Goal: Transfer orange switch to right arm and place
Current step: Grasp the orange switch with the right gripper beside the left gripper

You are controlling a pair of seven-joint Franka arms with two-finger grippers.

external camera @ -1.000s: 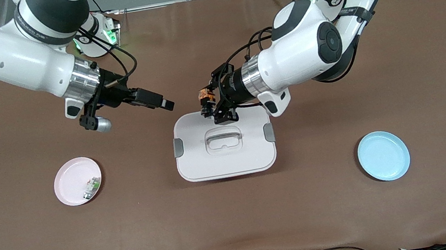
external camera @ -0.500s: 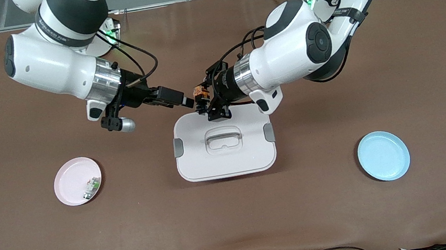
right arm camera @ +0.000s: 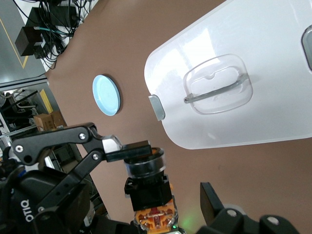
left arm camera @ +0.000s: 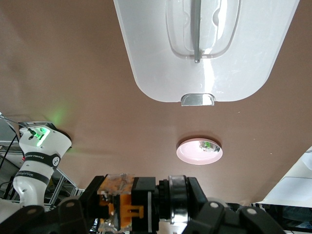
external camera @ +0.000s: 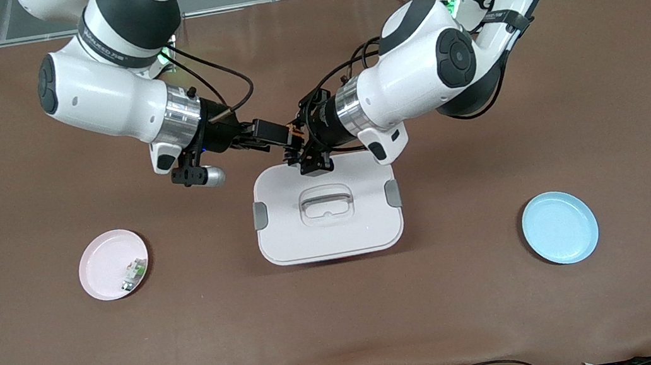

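Orange switch (external camera: 294, 133) held in the air between the two grippers, over the table edge of the white lidded box (external camera: 329, 228) that lies farthest from the front camera. From the right arm's end of the table: pink plate (external camera: 105, 269) carrying a small white-and-green component (external camera: 133, 274); right arm (external camera: 104, 102) reaching toward mid-table, its right gripper (external camera: 283, 139) with fingers spread as wide as they go, one finger (right arm camera: 130, 151) lying against the switch's round black end and the other finger (right arm camera: 210, 200) standing apart from it, so the part sits between them unclamped. Left gripper (external camera: 298, 145) closed firmly on the orange switch, gripping its black-and-orange body (left arm camera: 127, 202). Light blue plate (external camera: 560, 227) lies toward the left arm's end, well apart from the box
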